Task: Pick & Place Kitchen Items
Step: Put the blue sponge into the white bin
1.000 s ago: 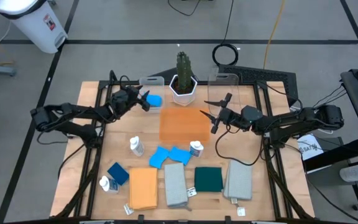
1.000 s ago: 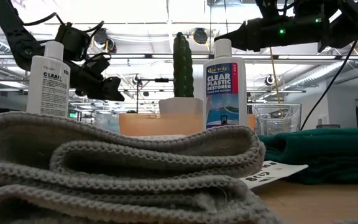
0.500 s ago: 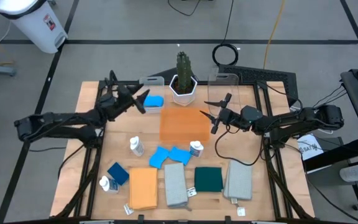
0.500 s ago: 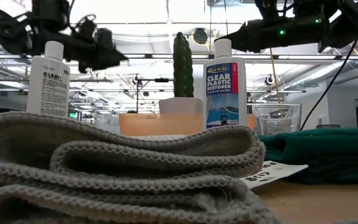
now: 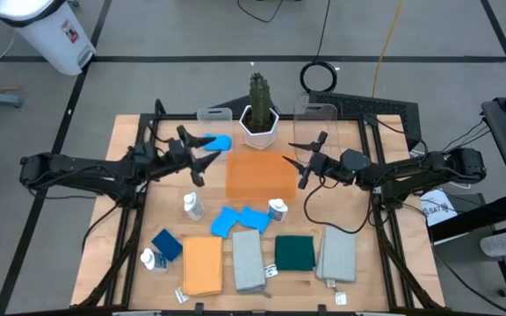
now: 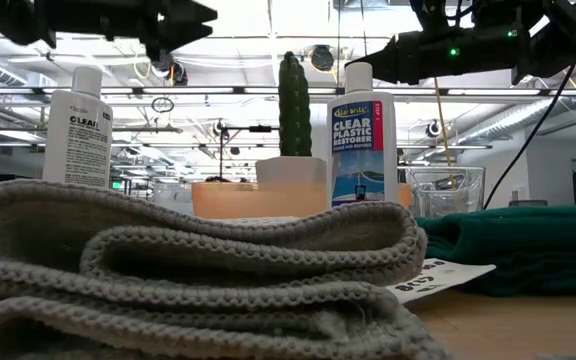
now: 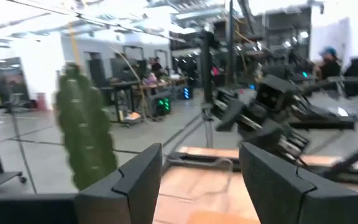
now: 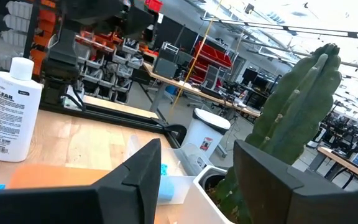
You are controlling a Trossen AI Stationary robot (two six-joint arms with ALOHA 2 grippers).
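My left gripper [image 5: 202, 161] [image 7: 201, 180] hangs open and empty above the table, left of the flat orange tray [image 5: 260, 175]. A blue sponge [image 5: 217, 141] lies just beyond it, toward the far edge, beside the cactus [image 5: 258, 107]. My right gripper [image 5: 306, 161] [image 8: 191, 180] is open and empty over the tray's right edge. Nearer the front stand white bottles [image 5: 191, 206] [image 5: 277, 209] [image 5: 150, 259]. More blue sponges [image 5: 237, 219] [image 5: 167, 244] lie flat there, with folded cloths in orange [image 5: 202, 265], grey [image 5: 247, 261] [image 5: 336, 254] and dark green [image 5: 294, 253].
A clear bin [image 5: 314, 116] stands at the far right of the cactus pot, and another clear bin [image 5: 213, 114] at its left. Cables and a coiled cord [image 5: 321, 75] lie beyond the table's far edge. Bare wood shows between the tray and the near row of items.
My left gripper has risen and swung from beside the far blue sponge toward the table's near side and the orange tray, tipping from a downward slant to about level. Its fingers stay open and empty. The sponge has stayed where it was.
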